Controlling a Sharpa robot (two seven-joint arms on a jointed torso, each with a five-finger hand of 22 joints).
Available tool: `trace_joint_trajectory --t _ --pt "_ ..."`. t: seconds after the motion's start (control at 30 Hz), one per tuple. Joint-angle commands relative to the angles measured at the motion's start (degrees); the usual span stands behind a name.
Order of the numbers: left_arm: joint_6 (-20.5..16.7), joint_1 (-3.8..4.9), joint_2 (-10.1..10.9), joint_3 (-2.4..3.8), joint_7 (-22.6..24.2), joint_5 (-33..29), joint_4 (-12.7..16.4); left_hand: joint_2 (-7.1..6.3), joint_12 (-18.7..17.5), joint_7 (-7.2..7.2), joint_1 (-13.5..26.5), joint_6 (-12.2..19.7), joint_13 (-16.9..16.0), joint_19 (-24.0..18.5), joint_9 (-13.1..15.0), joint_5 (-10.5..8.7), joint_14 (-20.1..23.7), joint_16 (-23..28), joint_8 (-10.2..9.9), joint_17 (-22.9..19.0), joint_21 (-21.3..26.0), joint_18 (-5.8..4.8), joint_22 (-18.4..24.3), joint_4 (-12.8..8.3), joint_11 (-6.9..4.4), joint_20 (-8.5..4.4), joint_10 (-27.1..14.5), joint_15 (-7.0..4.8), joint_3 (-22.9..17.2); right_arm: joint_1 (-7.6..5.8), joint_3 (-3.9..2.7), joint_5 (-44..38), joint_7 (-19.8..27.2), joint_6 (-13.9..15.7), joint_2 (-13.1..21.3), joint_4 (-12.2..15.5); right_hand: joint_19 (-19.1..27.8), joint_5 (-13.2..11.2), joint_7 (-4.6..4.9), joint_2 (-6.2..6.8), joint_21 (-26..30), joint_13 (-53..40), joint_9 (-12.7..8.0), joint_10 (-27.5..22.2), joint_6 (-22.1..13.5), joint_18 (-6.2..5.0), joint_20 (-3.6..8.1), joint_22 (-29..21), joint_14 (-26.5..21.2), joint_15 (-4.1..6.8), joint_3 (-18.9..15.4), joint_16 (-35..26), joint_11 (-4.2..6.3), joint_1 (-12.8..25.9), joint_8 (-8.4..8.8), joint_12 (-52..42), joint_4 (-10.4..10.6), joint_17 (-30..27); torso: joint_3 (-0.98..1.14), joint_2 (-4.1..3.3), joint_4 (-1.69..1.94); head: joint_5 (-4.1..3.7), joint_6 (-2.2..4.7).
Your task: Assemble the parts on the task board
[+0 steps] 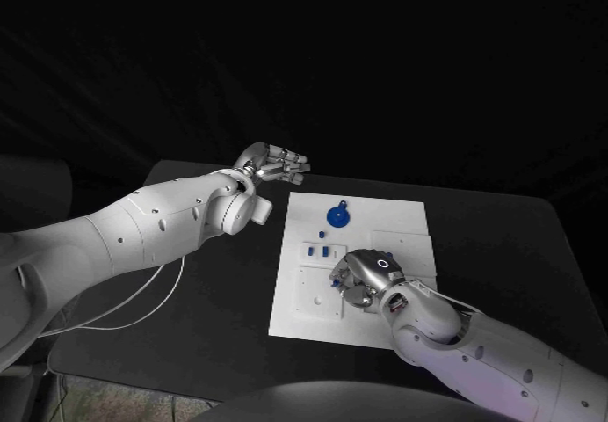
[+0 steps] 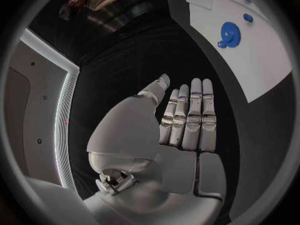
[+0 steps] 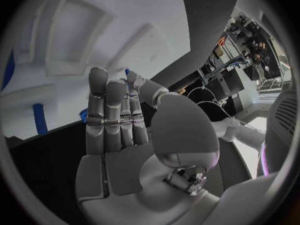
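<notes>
The white task board lies in the middle of the black table. A blue gear sits on its far part and also shows in the left wrist view. Small blue parts stand in slots near the board's middle. My right hand hovers over the board's near half, just right of those slots. Its fingers are closed on a small blue part. A blue bar lies on the board beyond them. My left hand is raised off the board's far left corner, its fingers straight and empty.
The board has shallow white recesses and a raised block on its near left. Black table surrounds the board. A thin white cable loops under my left arm.
</notes>
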State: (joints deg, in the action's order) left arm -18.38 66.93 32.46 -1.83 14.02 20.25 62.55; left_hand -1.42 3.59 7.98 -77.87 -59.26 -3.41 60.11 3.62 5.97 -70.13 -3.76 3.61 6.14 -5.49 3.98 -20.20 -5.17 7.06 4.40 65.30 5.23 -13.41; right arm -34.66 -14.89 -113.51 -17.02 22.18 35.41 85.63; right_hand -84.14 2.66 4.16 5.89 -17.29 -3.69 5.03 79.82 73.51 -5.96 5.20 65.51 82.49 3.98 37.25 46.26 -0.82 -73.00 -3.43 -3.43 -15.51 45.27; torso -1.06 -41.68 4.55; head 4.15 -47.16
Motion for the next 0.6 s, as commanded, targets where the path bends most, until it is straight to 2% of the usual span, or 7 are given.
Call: trace_joint_trajectory --t 0.03,0.4,0.6 --pt "0.9 0.01 -0.1 0.04 0.4 -0.3 0.2 0.33 -0.3 0.14 0.1 -0.3 0.0 0.1 0.0 0.34 -0.1 0.2 0.0 -0.1 -0.2 -0.45 0.1 -0.1 -0.08 -0.14 -0.3 0.05 0.0 0.05 0.07 -1.3 -0.8 0.0 -0.2 -0.1 -1.9 0.2 -0.12 -0.08 -0.3 -0.1 0.0 0.4 0.5 -0.68 0.41 0.1 0.2 0.22 0.3 -0.3 0.10 0.5 -0.27 -0.1 0.1 0.1 0.02 -0.01 -0.05 0.07 -0.08" --pt "1.2 0.01 -0.2 0.04 0.3 -0.3 0.4 0.33 -0.3 0.14 0.1 -0.3 0.0 0.1 0.0 0.34 -0.1 0.2 0.0 -0.1 -0.2 -0.45 0.1 -0.1 -0.08 -0.14 -0.3 0.05 0.0 0.05 0.41 -1.3 -0.8 -0.4 -0.6 -0.6 -1.9 0.2 -0.12 -0.02 -0.3 -0.1 0.0 0.4 0.5 -0.70 0.41 0.1 0.2 0.24 0.4 -0.4 0.11 0.5 -0.26 -0.1 0.0 0.1 0.03 0.03 -0.06 0.09 -0.22" --pt "1.2 0.01 -0.2 0.04 0.2 -0.3 0.5 0.33 -0.3 0.14 0.1 -0.3 0.0 0.1 0.0 0.34 -0.1 0.2 0.0 -0.1 -0.2 -0.45 0.1 -0.1 -0.08 -0.14 -0.3 0.05 0.0 0.05 0.82 -1.3 -0.9 -0.7 -0.8 -0.9 -1.9 0.2 -0.12 -0.02 -0.3 -0.1 0.0 0.4 0.5 -0.70 0.41 0.1 0.2 0.24 0.4 -0.4 0.11 0.5 -0.26 -0.1 0.0 0.1 0.01 0.00 -0.04 0.13 -0.32"
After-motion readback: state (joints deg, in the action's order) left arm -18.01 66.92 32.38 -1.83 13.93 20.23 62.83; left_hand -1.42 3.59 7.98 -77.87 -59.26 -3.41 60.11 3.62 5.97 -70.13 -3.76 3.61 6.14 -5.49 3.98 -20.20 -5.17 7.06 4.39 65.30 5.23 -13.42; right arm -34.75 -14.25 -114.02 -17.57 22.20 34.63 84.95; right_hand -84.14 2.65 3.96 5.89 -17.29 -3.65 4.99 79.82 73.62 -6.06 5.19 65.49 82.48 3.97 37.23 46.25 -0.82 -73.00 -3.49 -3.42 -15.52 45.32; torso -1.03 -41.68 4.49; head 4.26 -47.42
